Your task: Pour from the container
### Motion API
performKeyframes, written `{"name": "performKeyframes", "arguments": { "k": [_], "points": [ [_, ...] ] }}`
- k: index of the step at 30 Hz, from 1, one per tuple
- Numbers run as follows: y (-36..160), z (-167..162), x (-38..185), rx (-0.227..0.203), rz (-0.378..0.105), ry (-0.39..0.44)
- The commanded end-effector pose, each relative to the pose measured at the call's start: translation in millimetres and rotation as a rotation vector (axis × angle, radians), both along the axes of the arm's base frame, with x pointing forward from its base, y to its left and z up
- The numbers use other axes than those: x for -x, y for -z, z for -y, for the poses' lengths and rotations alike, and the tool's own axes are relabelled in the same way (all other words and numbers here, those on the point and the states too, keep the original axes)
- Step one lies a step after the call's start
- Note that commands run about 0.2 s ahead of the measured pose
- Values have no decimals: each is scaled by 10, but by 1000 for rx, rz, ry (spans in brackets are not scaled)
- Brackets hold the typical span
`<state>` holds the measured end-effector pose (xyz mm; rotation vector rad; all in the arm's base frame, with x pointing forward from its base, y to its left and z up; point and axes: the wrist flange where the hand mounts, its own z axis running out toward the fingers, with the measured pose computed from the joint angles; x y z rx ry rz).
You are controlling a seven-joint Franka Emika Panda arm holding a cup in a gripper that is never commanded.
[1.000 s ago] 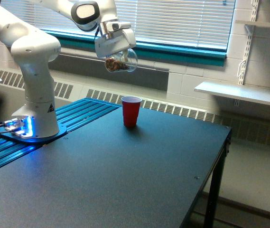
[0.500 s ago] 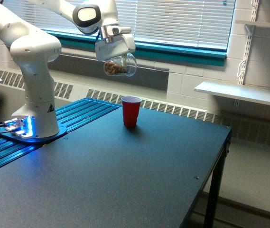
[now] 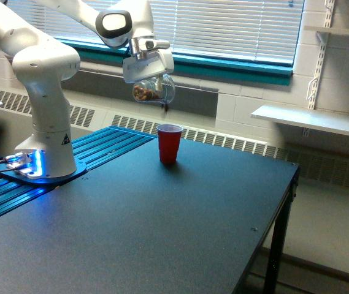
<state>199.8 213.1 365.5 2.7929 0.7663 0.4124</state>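
The claw (image 3: 148,68) is clamped on the container (image 3: 153,90), tipped on its side above the red cup (image 3: 169,143) on the table (image 3: 180,214). We judge it light, thin-walled, slippery; we hold its body firmly, without crushing, as brown grains fall.

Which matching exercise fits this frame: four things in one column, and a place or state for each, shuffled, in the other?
Things:
1. clear container
2. red cup
3. robot base
4. white shelf

Places or states:
A. on the wall at the exterior view's right
B. upright on the dark table
C. tilted in the air, held by the gripper, brown contents spilling from its lip
D. lit blue, at the exterior view's left

Pairs: 1-C, 2-B, 3-D, 4-A
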Motion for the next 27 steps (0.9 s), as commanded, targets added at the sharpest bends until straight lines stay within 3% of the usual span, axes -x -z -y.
{"name": "performKeyframes", "arguments": {
  "k": [1,27],
  "points": [
    [167,113,-4,24,-31,39],
    [191,29,-22,76,-31,32]
  ]
}}
